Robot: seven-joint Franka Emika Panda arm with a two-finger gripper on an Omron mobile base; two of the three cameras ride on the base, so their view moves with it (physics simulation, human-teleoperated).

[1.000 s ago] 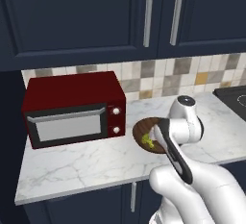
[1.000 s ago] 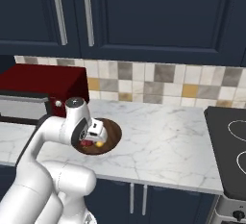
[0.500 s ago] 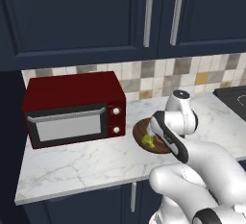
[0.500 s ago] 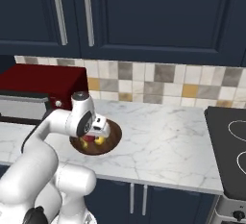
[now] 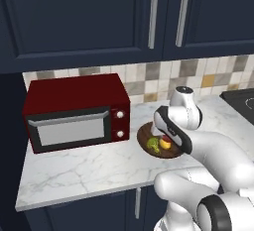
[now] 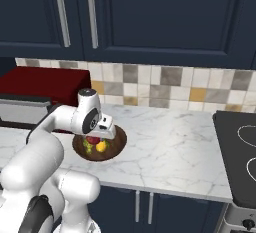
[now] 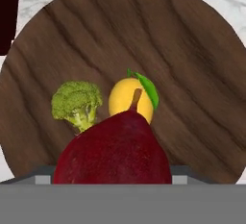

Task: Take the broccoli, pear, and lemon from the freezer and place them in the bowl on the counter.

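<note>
The dark wood-grain bowl (image 7: 192,74) sits on the white marble counter (image 5: 89,165) just right of the microwave. In it lie the broccoli (image 7: 77,103) and the lemon (image 7: 126,100), side by side. My gripper (image 6: 96,137) hangs low over the bowl (image 6: 117,144) with its jaws held wide around the dark red pear (image 7: 115,151), which looms close in the hand view and covers the fingertips. In the left base view the pear (image 5: 165,139) shows just above the lemon (image 5: 166,146) and broccoli (image 5: 154,144). The freezer is out of view.
A dark red microwave (image 5: 74,111) stands on the counter close to the bowl's left side. A black stovetop (image 6: 240,147) lies at the far right. Navy wall cabinets hang above the tiled backsplash (image 6: 165,79). Bare marble stretches between bowl and stove.
My wrist has drifted slightly toward the backsplash above the bowl and the arm has folded more upright. The pear stays in the gripper; lemon and broccoli have not moved.
</note>
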